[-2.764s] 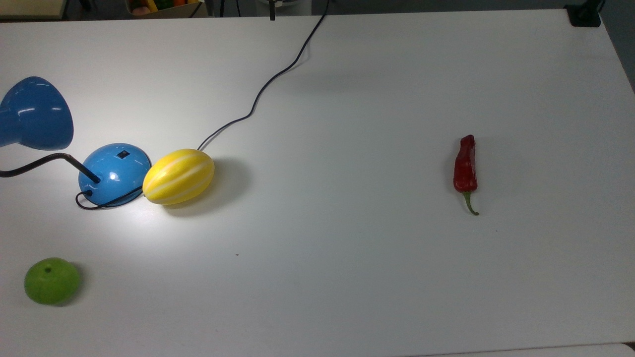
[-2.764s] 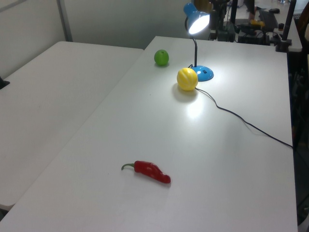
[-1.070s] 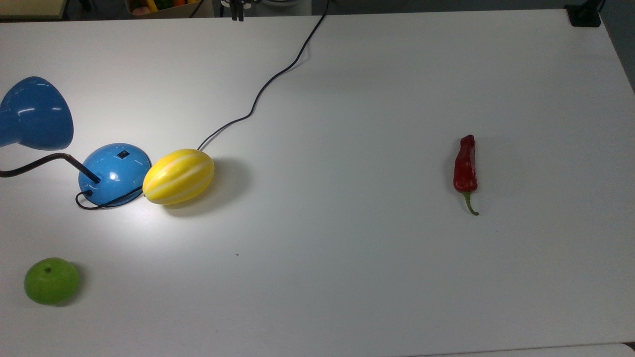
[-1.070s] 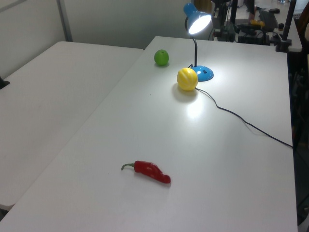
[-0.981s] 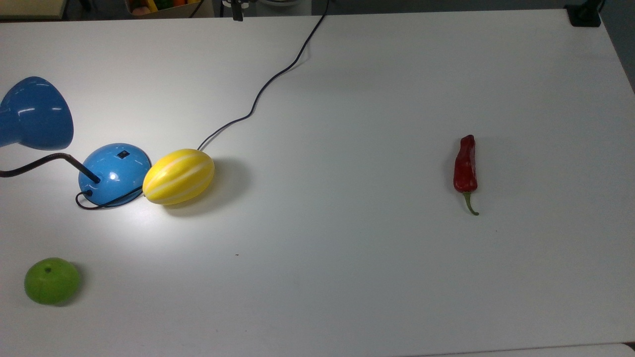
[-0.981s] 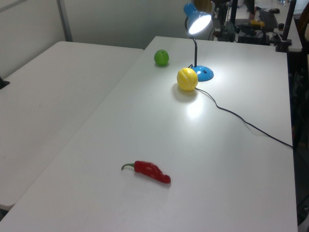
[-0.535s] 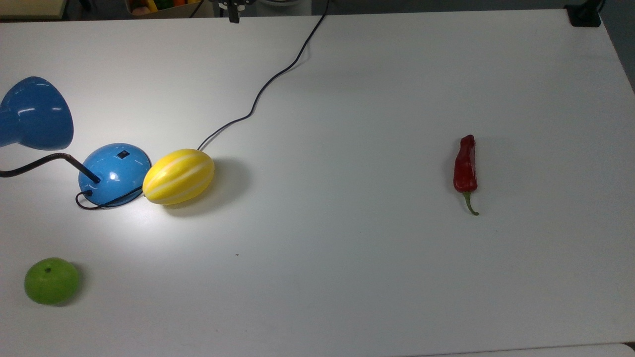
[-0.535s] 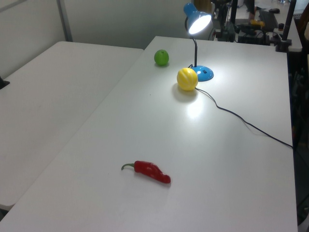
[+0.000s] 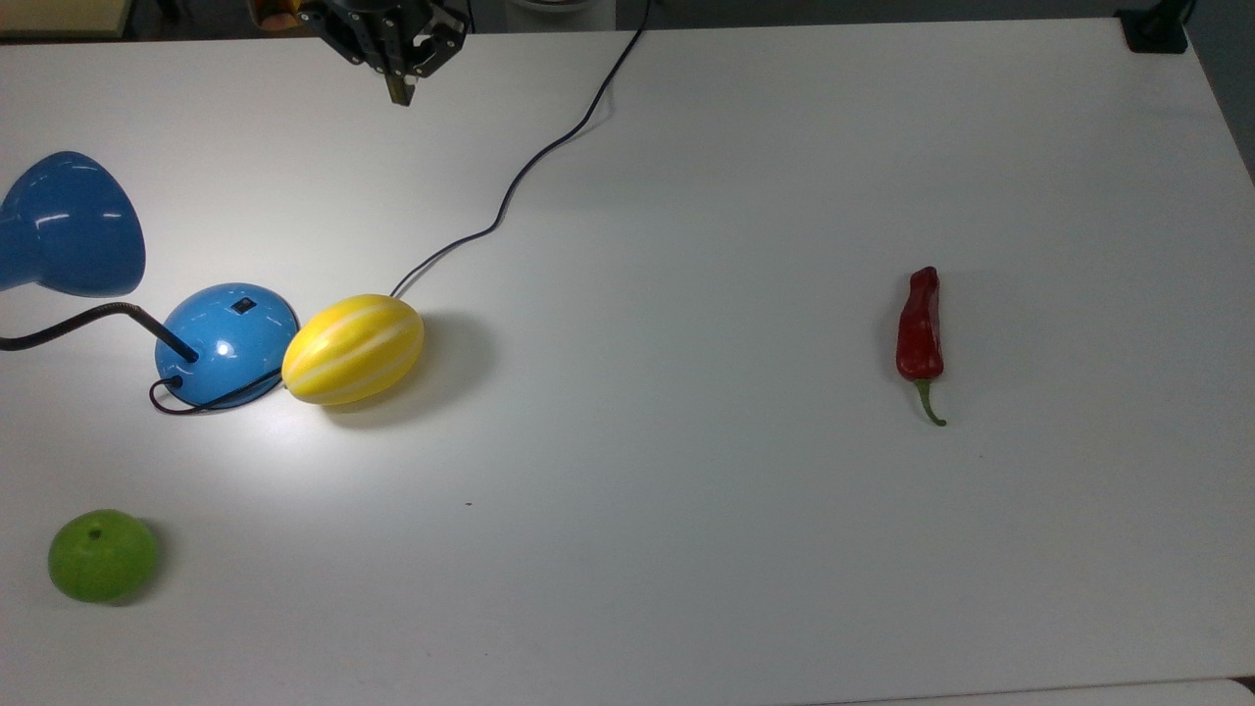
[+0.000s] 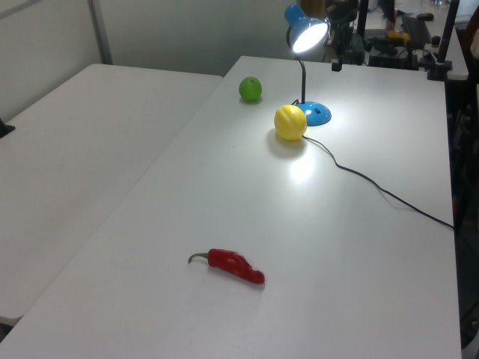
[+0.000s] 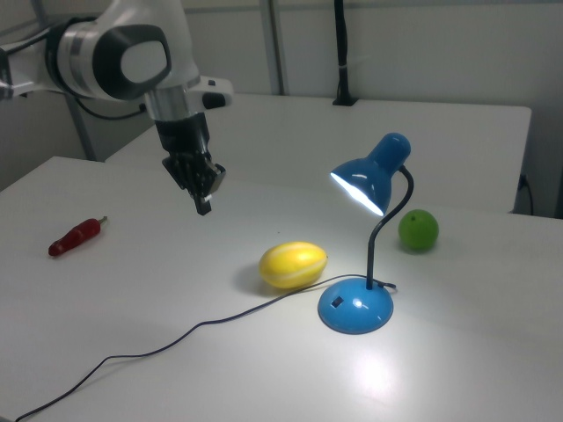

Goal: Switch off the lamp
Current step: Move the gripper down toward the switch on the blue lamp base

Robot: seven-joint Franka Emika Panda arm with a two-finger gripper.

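- Over the far edge of the white surface (image 9: 745, 196) in the top view, the gripper (image 9: 399, 93) hangs in the air with its fingers pressed together. It holds nothing.
- Down on the surface stands the lamp (image 11: 362, 230). It is blue and shiny, and its light is on. In the right view the shade (image 11: 368, 178) glows and makes a bright spot on the surface.
- The little black switch (image 9: 242, 305) sits on the round blue base (image 9: 227, 343). The gripper is well apart from it, so I think the job has only just begun.
- A yellow melon (image 9: 354, 348) with white stripes lies just beside the base, touching it or almost touching it. If the gripper comes in low from that side, it could bump the melon and make it roll.
- The black cord (image 9: 510, 186) snakes across the surface from beside the melon to the far edge. A low move could catch the cord and tug the lamp.
- The switch is small and the base is round and smooth. A push that lands off the switch could slide down the dome, or shove the whole lamp along.
- The shade hangs above the base. A straight drop from on top could knock it.
- A green apple (image 9: 102, 554) and a red chili pepper (image 9: 921, 331) lie well away and should not get in the way.
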